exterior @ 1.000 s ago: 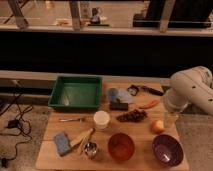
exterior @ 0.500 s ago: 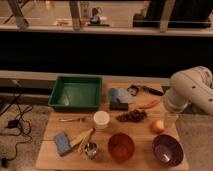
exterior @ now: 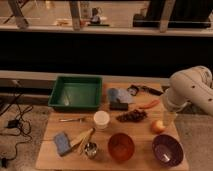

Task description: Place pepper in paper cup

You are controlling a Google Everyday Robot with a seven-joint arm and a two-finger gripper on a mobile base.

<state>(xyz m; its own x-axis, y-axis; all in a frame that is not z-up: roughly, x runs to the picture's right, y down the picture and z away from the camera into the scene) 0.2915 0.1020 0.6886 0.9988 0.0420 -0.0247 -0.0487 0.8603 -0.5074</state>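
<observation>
Staying put since before, end effector (exterior: 169, 116) near pepper (exterior: 150, 105), its state unclear, paper cup (exterior: 101, 120) apart.

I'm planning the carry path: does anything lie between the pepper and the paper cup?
Yes. A dark clump lies between the pepper and the paper cup, roughly on the straight line. The gripper hangs close by the pepper, on its far side from the cup.

I can make out no readable text, label or number, whether on the bench (exterior: 48, 137) or the paper cup (exterior: 101, 120) — end effector (exterior: 169, 118) hangs over the bench's right edge.
</observation>
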